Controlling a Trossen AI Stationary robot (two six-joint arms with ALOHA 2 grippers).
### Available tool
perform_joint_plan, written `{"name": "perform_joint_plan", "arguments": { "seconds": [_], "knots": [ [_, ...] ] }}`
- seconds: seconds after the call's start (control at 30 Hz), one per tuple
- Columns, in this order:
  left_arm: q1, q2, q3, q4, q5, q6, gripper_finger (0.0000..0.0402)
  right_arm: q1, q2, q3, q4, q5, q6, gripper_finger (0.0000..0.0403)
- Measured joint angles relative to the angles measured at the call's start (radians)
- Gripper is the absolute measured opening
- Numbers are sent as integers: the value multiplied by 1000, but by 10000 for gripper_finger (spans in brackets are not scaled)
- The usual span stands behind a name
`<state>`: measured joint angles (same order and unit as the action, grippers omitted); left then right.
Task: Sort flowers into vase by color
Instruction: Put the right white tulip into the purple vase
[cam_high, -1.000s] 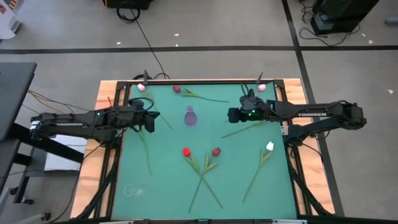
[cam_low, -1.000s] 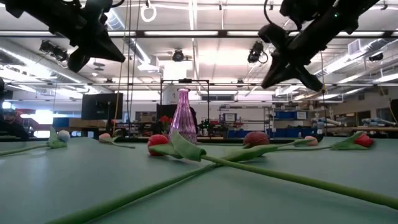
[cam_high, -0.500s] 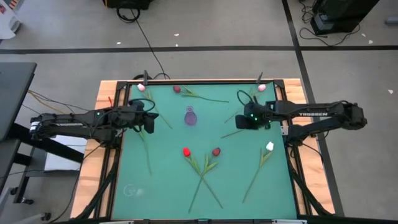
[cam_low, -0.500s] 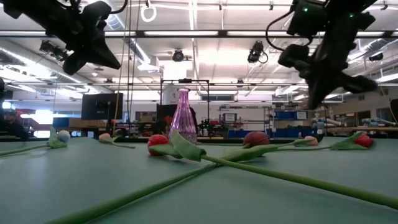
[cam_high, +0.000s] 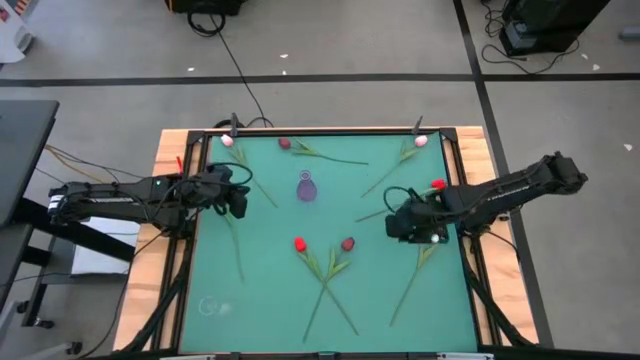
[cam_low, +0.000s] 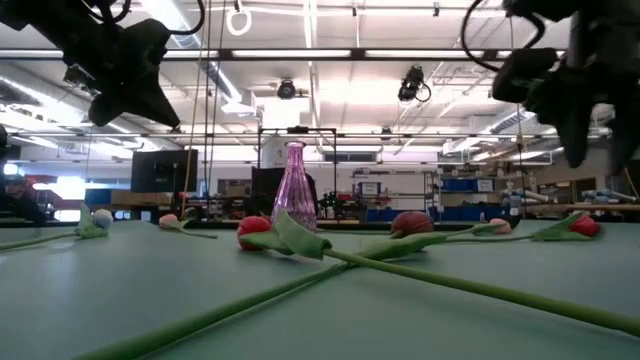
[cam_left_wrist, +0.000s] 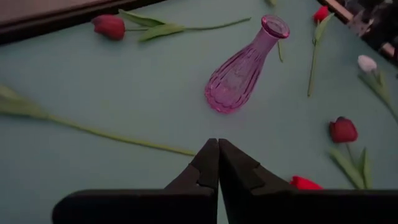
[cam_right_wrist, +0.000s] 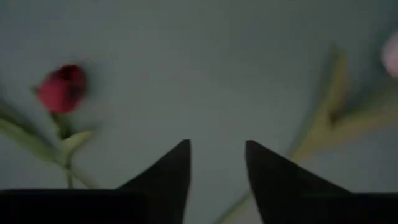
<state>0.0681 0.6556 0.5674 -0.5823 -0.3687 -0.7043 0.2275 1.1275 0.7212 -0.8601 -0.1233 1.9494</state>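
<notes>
A pink glass vase (cam_high: 305, 187) stands upright on the green mat, with no flower in it. Tulips lie flat around it: pink ones (cam_high: 227, 140) (cam_high: 420, 141) and a dark red one (cam_high: 284, 143) at the far edge, a red one (cam_high: 437, 185) on the right, and a bright red (cam_high: 299, 243) and a dark red (cam_high: 347, 243) crossing stems in the middle. My right gripper (cam_right_wrist: 216, 152) hangs open above the mat, pointing steeply down between the dark red tulip (cam_right_wrist: 62, 87) and a white tulip's stem (cam_right_wrist: 320, 127). My left gripper (cam_left_wrist: 217, 149) hovers shut left of the vase (cam_left_wrist: 239, 68).
A long green stem (cam_left_wrist: 112, 134) lies just beyond my left gripper on the mat. A black frame and wooden boards (cam_high: 170, 200) border the mat. The near left part of the mat (cam_high: 240, 310) holds no flowers. A workshop room shows behind the table.
My right gripper has swung from beside the vase toward the table's near edge, tipped to point more steeply down, and opened. It now hangs over the mat beside the white tulip. The red tulip that its arm covered now shows. The flowers and vase have not moved.
</notes>
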Motion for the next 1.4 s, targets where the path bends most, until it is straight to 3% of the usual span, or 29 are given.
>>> {"name": "perform_joint_plan", "arguments": {
  "seconds": [0.2,0.4,0.77,1.27,1.4],
  "knots": [
    [0,0,0,0,0,70,17,181,50,0,-73,22,312,267],
    [0,0,0,1,0,72,18,216,226,-1,-87,-43,337,264],
    [1,0,0,2,19,61,18,196,415,5,-4,-32,338,196],
    [1,0,0,2,19,60,18,247,420,3,23,79,308,18],
    [1,-1,0,15,19,51,18,259,412,23,24,130,300,11]
  ]
}}
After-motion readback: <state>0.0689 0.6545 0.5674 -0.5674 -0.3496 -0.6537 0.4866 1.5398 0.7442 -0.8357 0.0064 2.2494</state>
